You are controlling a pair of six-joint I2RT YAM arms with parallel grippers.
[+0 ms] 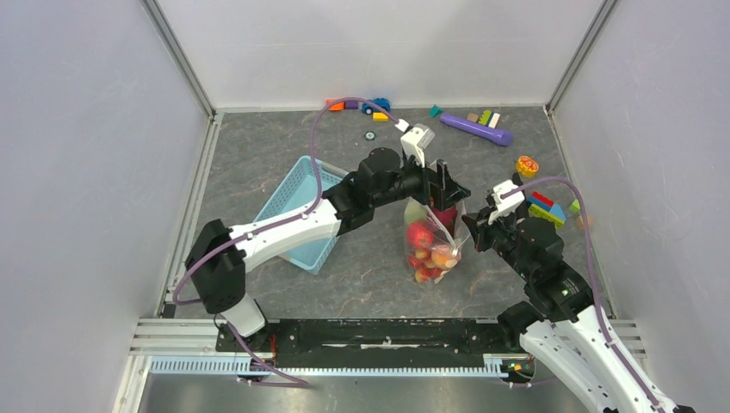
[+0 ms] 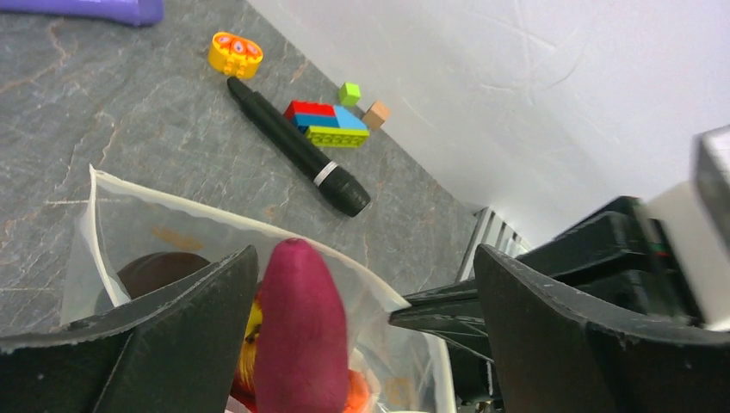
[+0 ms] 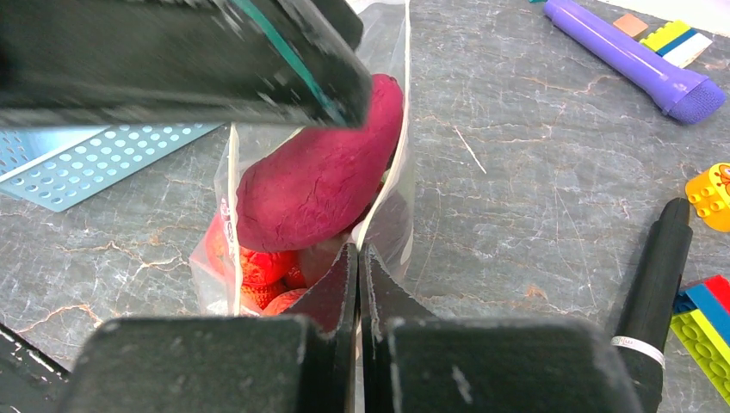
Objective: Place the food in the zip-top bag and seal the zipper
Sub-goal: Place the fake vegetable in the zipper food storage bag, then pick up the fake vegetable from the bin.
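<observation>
The zip-top bag [image 2: 146, 224] stands near the middle of the tabletop [image 1: 370, 267], mouth up and held apart. Red and orange food [image 1: 422, 237] is heaped in its lower part. A long magenta piece [image 3: 323, 176] sticks up through the mouth, its lower end down among the red pieces and its upper end above the rim.

The left hand [image 1: 446, 191] hangs over the mouth with its fingers spread wide. The magenta piece seems to lean against the inner face of one finger [image 2: 185, 331], though the wrist view is too close to be sure they touch. The other finger is well apart from it.

The right hand [image 3: 357, 258] comes in from the near right, fingers pressed together and pinching the bag's upper edge.

A light blue basket [image 1: 301, 211] lies just left of the bag, under the left arm. On the right lie a black microphone [image 2: 297, 146], stacked building blocks [image 2: 331, 123] and a yellow piece [image 2: 234, 53]. A purple cylinder [image 1: 476, 129] rests near the far wall.
</observation>
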